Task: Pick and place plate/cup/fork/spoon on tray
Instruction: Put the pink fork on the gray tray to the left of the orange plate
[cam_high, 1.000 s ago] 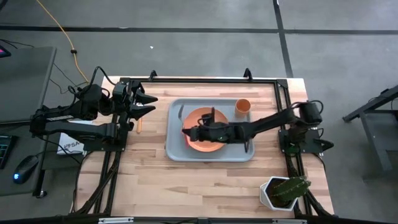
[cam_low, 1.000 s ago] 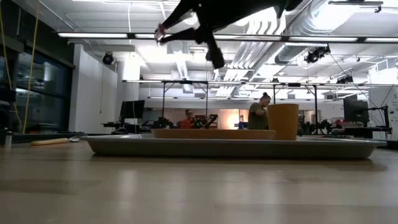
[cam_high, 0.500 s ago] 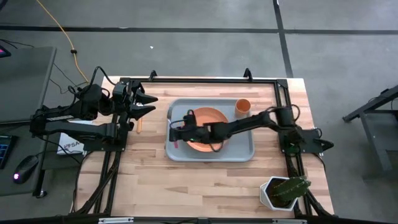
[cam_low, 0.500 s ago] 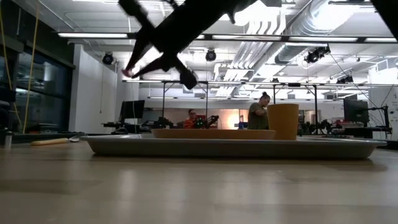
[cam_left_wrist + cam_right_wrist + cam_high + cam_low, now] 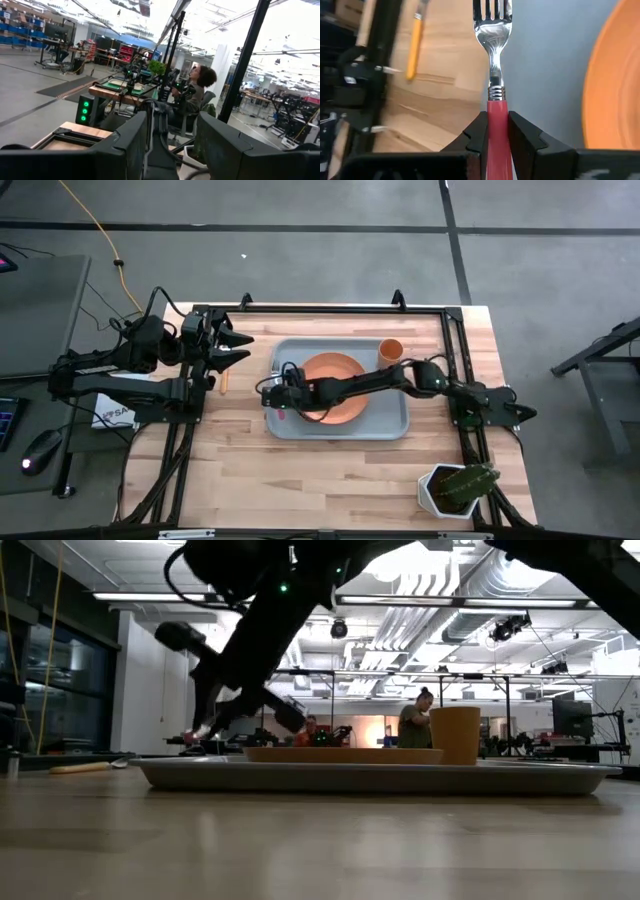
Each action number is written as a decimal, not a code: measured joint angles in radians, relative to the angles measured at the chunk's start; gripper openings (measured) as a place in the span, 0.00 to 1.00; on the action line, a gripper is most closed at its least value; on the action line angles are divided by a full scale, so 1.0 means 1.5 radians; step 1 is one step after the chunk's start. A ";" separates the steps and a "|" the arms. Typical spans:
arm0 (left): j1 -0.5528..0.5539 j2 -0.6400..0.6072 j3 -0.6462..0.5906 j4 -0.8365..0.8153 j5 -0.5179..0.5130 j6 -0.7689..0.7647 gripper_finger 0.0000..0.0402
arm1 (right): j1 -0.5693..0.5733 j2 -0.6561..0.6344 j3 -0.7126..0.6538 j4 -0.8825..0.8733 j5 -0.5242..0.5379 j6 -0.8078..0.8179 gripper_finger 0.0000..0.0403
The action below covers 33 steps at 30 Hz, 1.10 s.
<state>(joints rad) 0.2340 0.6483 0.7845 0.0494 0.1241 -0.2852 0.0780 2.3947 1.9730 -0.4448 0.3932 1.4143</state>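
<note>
Overhead, right gripper (image 5: 277, 397) reaching over the tray's (image 5: 390, 425) left edge beside the plate (image 5: 335, 385), cup (image 5: 390, 350) at the far corner; left gripper (image 5: 235, 347) parked off-tray, spread open. Up close, fingers (image 5: 479, 131) clamped on the fork (image 5: 493, 55), tines over grey tray; spoon (image 5: 413, 45) on wood beyond.

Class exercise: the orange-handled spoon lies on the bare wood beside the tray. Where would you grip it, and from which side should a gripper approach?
Grip the spoon around the middle of its orange handle, coming straight down from above with the fingers across its width. It lies flat on the table, so only its narrow sides offer purchase. The left gripper waits nearest; the right gripper is shut on the fork.
</note>
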 joint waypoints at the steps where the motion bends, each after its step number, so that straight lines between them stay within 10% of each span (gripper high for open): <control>1: 0.000 0.000 0.000 0.000 0.000 0.000 0.40 | 0.000 0.005 0.003 -0.006 -0.001 0.008 0.12; 33: 0.000 0.000 0.000 0.000 0.000 0.000 0.40 | -0.010 0.010 0.000 -0.155 0.028 0.072 0.12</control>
<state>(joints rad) 0.2340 0.6483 0.7845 0.0498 0.1238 -0.2852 0.0631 2.4096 1.9732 -0.6774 0.4346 1.5219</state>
